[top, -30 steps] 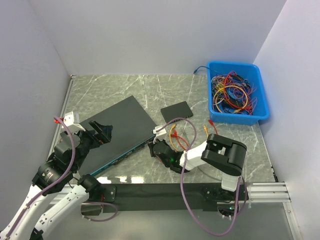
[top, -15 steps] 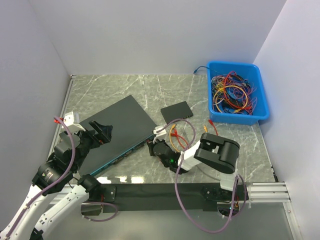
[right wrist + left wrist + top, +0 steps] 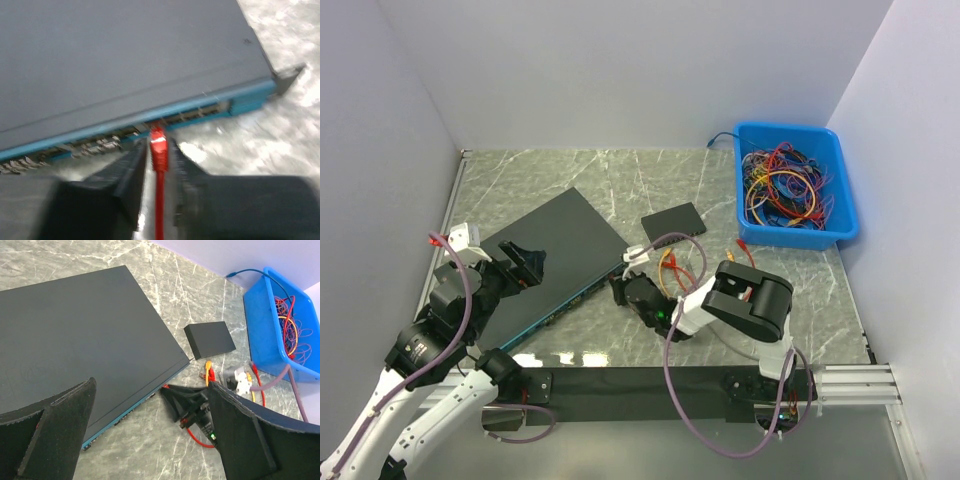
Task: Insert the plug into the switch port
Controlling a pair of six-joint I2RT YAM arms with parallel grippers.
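Observation:
The switch (image 3: 560, 255) is a flat black box with a blue port face, lying aslant on the marble table. My right gripper (image 3: 623, 290) is low at the switch's front right end. In the right wrist view the red plug (image 3: 158, 137) lies between the fingers of that gripper (image 3: 159, 150), its tip in a port on the blue face (image 3: 200, 112). The jaws stand a little apart, with a thin gap along the plug's left side. The picture is blurred. My left gripper (image 3: 525, 265) hovers wide open over the switch (image 3: 80, 340), holding nothing.
A blue bin (image 3: 795, 235) full of tangled cables sits at the right back. A small black box (image 3: 673, 222) lies behind the right gripper. Loose orange and red cables (image 3: 670, 270) and a white connector (image 3: 638, 253) lie beside it. Grey walls close in on both sides.
My right gripper has slid left up to the switch's front, bringing the red plug to the port, and its jaws have eased apart slightly. The left arm has not moved.

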